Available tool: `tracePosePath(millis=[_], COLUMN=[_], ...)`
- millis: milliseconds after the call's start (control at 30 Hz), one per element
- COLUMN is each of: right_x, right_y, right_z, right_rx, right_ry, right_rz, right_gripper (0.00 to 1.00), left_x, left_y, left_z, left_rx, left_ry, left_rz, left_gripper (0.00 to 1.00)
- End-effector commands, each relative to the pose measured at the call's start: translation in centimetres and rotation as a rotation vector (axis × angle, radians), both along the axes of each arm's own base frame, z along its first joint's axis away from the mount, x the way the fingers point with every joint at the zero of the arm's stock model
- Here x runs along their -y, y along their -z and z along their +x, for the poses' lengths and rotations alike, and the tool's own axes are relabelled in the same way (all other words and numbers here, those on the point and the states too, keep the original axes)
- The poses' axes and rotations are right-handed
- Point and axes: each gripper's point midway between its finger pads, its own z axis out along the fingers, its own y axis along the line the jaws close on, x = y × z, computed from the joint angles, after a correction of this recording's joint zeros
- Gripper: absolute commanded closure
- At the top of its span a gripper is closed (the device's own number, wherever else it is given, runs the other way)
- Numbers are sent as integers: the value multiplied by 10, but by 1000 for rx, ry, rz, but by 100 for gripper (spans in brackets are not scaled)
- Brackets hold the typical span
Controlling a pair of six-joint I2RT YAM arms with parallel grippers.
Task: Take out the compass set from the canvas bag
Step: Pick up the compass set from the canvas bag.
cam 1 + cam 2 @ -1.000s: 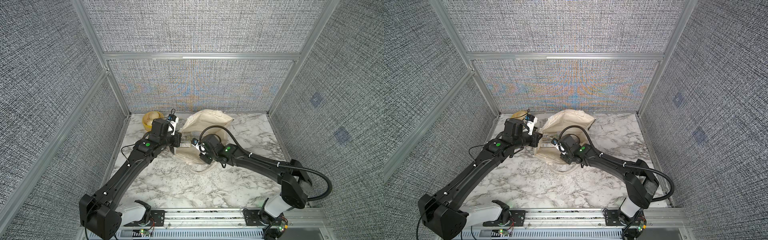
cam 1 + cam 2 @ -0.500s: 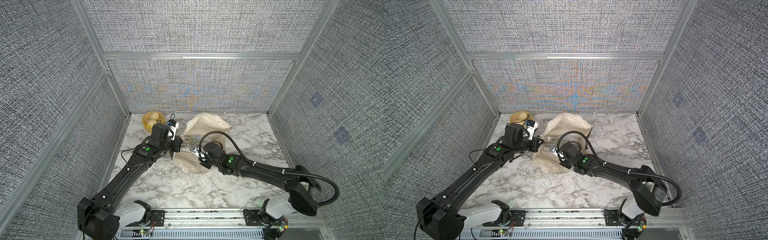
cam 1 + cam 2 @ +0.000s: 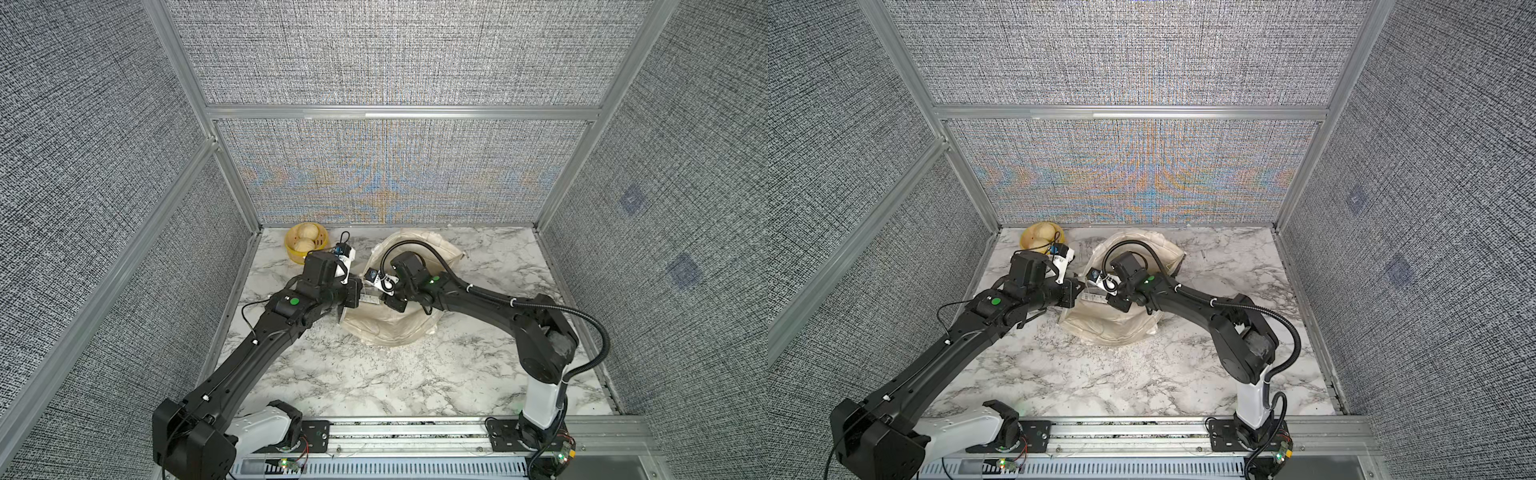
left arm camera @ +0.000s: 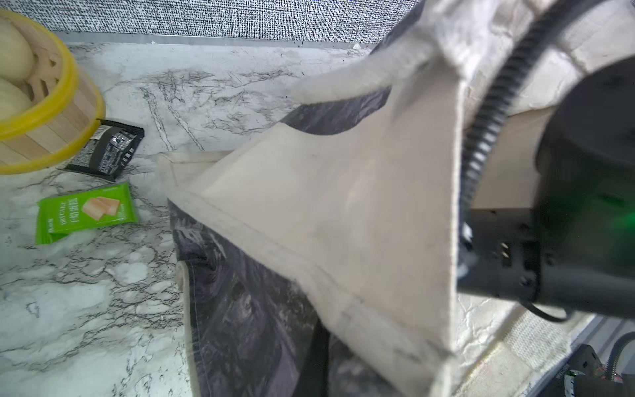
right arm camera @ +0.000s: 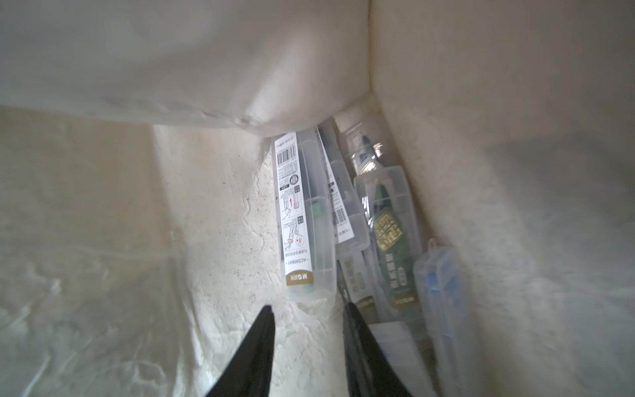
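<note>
spotting m&g compass set (image 5: pixel 304 220) in bag (image 5: pixel 154 62)

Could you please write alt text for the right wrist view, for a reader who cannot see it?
The right gripper, jaws open and empty, points at a barcode-labelled case deep inside the cream canvas bag. More clear plastic cases lie crowded beside it, one green-labelled, one holding something blue.

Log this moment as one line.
left gripper: shut on canvas bag | right gripper: open inside bag, at clear cases | no case gripped
</note>
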Motion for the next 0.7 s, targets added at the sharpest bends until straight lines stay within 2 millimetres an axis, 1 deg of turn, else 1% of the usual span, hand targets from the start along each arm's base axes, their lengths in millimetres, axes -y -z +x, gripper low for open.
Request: tracePosePath(millis=[0,33,100,133,200,367,467,567,667], right_x=[-1,1,5,6,1,-9,-9,-6,-8], right_y=[6,8,10,12,17,29,39,49,54], right_z=[-6,-2,6,8,9,8,7,7,-1], right_rx=[-214,-248,-320,-344,-386,-480,-509,-527,-572], right_ry=[66,97,145,161,167,181,200,221,215], right_rz=[104,113,128,131,141,150,133,110,109], right_gripper=[55,51,47,47,47,47,46,43,43], left_x=[-12,-13,-15,-15,-15,-14,-13,-12,-11], left_y=[11,12,13,14,14,15,16,17,16], left_z=[-2,-1,-1,0,0,1,1,2,3], left_rx=[-29,-32,-43,-47,-46,-45,-51,-50,-48], left_ry=[-37,-43,-46,-47,-46,-42,-39,-32,-26], left_rz=[67,75,90,93,95,94,95,98,101], left_gripper=[100,100,100,100,100,100,100,100,100])
